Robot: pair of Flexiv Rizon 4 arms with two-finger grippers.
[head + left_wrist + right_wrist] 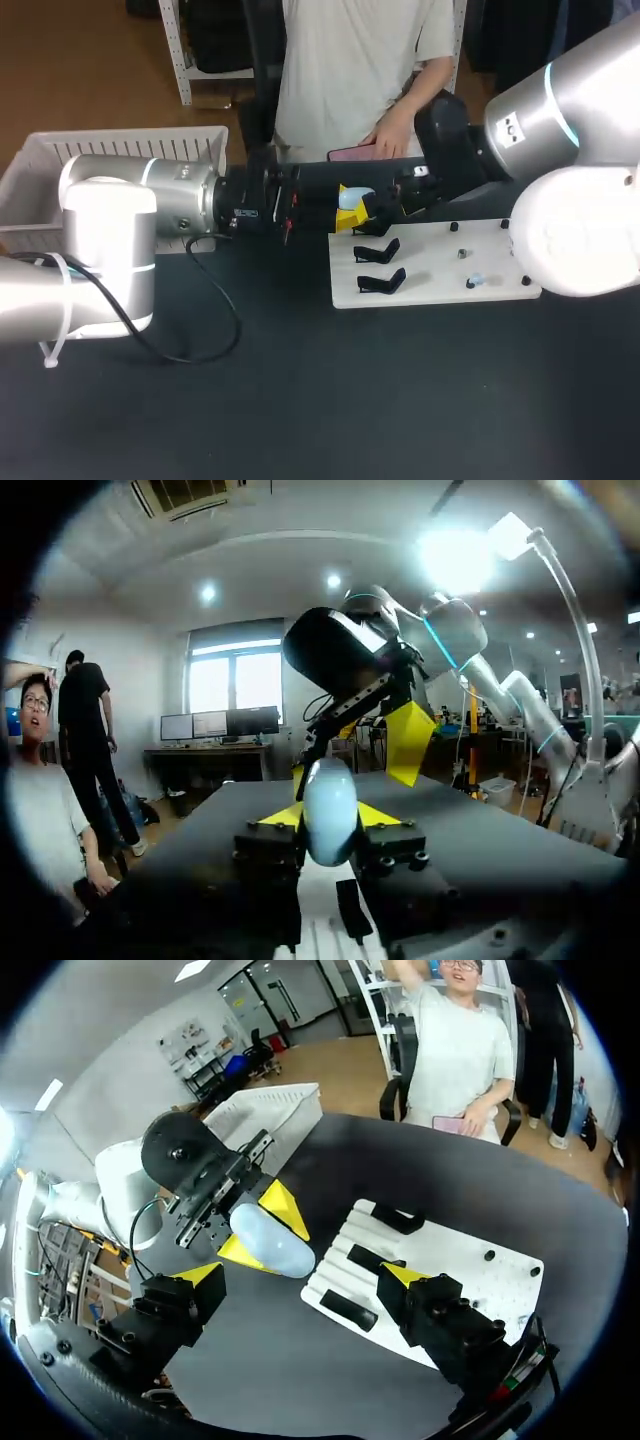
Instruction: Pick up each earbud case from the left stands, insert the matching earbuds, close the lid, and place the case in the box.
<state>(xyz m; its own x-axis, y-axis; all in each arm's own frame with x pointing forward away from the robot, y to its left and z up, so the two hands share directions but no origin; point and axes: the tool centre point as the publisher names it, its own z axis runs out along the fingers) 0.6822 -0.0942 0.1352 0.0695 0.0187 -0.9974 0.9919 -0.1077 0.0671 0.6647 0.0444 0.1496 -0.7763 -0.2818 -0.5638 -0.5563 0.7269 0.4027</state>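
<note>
The left end effector (328,818) is clamped on the pale blue case (352,198), one yellow tip on each side, and holds it above the desk (330,400). The lid is down. In the right wrist view the right end effector (303,1276) stands wide open with nothing in it, and the case sits just ahead of the gap between its fingers. From above, that end effector is largely hidden behind its own black wrist at the case's 3 o'clock. The white board (440,240) lies at 5 o'clock from the case. It carries three bare black stands (377,250) and, further right, small earbuds (475,282) too tiny to tell apart. The white box (130,148) sits at 9 o'clock, partly covered by the left arm.
</note>
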